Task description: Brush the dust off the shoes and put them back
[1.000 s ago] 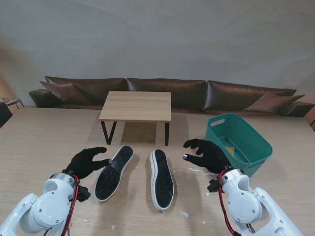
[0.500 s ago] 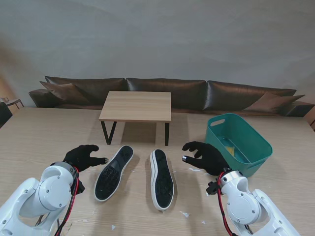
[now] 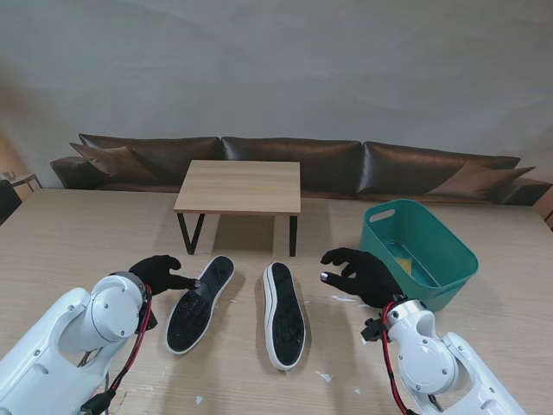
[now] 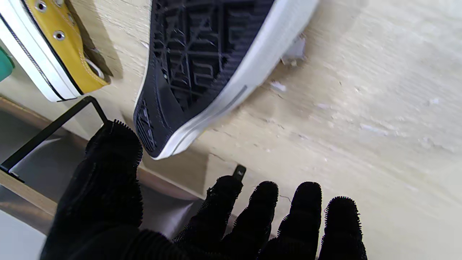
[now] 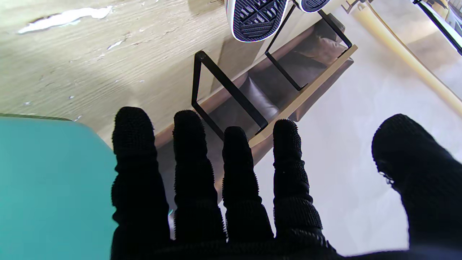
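On the left, our left hand (image 3: 162, 273) sits with its black-gloved fingers spread, holding nothing, right beside the heel half of the left shoe (image 3: 200, 303). That shoe lies sole-up on the table (image 3: 69, 251), angled. Just beside it, the right shoe (image 3: 283, 314) is sole-up too. Both lie in front of the small bench (image 3: 239, 188). Further right, our right hand (image 3: 361, 273) hovers, fingers splayed and empty, next to the green tub (image 3: 432, 251).

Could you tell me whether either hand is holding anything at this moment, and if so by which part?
Nothing is held. The left hand is open beside the left shoe, near its heel half, and the right hand is open and apart from the right shoe.
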Controlling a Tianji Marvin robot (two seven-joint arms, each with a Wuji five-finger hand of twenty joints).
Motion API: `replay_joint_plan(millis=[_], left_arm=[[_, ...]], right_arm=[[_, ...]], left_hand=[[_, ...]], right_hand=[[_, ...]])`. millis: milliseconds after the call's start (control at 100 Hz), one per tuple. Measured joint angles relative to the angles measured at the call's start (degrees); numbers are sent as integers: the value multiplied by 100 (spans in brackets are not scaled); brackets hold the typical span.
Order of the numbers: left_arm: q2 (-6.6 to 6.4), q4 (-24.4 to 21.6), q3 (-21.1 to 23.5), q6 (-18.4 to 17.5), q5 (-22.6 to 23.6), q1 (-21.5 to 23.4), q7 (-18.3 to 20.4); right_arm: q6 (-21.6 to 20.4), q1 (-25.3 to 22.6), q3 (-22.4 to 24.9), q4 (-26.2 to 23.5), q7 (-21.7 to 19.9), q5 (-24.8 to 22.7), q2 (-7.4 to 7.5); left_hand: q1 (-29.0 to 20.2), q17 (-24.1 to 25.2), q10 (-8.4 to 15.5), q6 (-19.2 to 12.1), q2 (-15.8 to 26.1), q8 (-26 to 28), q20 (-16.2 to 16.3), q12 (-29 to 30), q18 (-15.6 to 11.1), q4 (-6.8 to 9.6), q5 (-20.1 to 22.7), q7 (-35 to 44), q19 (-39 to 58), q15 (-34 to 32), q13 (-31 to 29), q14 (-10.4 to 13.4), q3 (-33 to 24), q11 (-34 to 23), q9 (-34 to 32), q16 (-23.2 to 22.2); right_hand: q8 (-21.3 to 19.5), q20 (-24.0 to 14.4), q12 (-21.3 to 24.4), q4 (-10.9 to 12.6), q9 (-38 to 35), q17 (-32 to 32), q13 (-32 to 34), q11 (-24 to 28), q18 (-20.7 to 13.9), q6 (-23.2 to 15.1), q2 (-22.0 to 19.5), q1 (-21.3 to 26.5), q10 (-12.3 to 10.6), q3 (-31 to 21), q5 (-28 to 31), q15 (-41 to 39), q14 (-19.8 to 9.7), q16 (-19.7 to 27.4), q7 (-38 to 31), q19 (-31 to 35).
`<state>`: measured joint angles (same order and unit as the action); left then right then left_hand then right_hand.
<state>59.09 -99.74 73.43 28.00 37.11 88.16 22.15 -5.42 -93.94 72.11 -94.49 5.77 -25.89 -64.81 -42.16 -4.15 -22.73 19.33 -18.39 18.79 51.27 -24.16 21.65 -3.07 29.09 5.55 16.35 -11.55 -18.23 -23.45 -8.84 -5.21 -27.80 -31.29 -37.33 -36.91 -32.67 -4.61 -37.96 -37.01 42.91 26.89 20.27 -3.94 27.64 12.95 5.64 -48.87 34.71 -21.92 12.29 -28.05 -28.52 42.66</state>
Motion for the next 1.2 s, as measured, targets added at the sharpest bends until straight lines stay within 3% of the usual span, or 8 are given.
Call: replay_joint_plan(millis=[200, 530, 610, 760, 890, 1040, 1100, 1200], left_arm=[[-32, 290, -310, 116, -151, -246, 101], [23, 956, -822, 335, -555, -618, -296], [81, 1109, -876, 294, -794, -673, -610], [191, 1276, -913, 133, -961, -741, -858], [257, 1379, -951, 21, -1145, -773, -1038], [288, 1462, -1086, -15, -1143, -849, -1067], [280, 1494, -1167, -31, -1043, -907, -995], [280, 1548, -1268, -158, -828, -972, -960]], right_arm=[[41, -5, 6, -8, 0, 90, -9], [65, -9, 1, -10, -14, 165, -15], [65, -11, 0, -10, -16, 176, -15], [87, -16, -4, -10, -20, 218, -17], [136, -84, 42, -91, -71, 239, -19], [169, -163, 78, -210, -126, 270, -16], [169, -173, 78, -222, -130, 292, -16], [167, -191, 86, -240, -152, 335, -15]], left_hand=[[0, -67, -4, 2, 0, 2, 93, -72, 0, 0, 48, 44, 4, -143, -4, 0, 2, -78, -3, -77], [80, -212, -69, 69, -19, 220, 335, -175, 0, -66, 183, 205, 74, -387, -13, -65, 48, -89, -220, -216], [70, -221, -72, 72, -214, 373, 613, -413, 139, -61, 300, 314, 143, -794, 56, -373, -86, -120, -305, -559], [85, -418, -76, 74, -411, 866, 1358, -1037, 130, -69, 547, 615, 449, -1029, 34, -383, -781, -292, -587, -883], [160, -349, -89, 112, -736, 1525, 1980, -1967, 49, -85, 809, 1069, 1794, -2191, -222, -280, -1559, -540, -1015, -1561], [269, -133, -88, 308, -1039, 2535, 803, -2892, -17, -94, 820, 2054, 4715, -3310, -851, -285, -2218, -843, -1255, -1995], [245, -477, 33, 314, -1214, 3070, 487, -3220, -17, -416, 804, 2679, 5299, -3674, -1318, -254, -2306, -1493, -1681, -2072], [105, -1169, 182, 313, -1400, 3195, 32, -4219, -17, -547, 736, 4017, 5826, -4118, -2040, -48, -2082, -2035, -2122, -2065]], right_hand=[[2, -2, 0, 0, -3, 0, 1, 0, 0, 30, -3, 0, 9, 0, 0, -32, 0, 0, 0, -1], [4, -3, 1, 0, -73, 0, 2, 118, 0, 34, -5, 1, 32, -1, 0, -57, 2, 0, 1, -1], [5, -4, 1, 0, -73, 0, 2, 118, 0, 36, -5, 1, 33, -1, 0, -71, 5, 0, -31, -1], [15, -4, 1, 0, -73, 1, 2, 118, 0, 93, -7, 1, 71, -1, 67, -73, 24, 0, -115, -1], [24, -4, 1, 0, -73, 1, 2, 118, 0, 97, -7, 1, 74, -1, 67, -83, 53, 0, -115, -1], [34, -4, 1, 0, -75, 1, 2, 118, 0, 102, -91, 1, 77, -4, 67, -87, 57, 0, -115, -1], [36, -4, 1, 0, -146, 1, 2, 109, 0, 104, -91, 1, 86, -4, 67, -95, 58, 0, -115, -1], [67, -4, 1, 0, -146, 1, 4, 109, 0, 117, -92, 1, 90, -4, 81, -96, 60, 0, -115, -1]])
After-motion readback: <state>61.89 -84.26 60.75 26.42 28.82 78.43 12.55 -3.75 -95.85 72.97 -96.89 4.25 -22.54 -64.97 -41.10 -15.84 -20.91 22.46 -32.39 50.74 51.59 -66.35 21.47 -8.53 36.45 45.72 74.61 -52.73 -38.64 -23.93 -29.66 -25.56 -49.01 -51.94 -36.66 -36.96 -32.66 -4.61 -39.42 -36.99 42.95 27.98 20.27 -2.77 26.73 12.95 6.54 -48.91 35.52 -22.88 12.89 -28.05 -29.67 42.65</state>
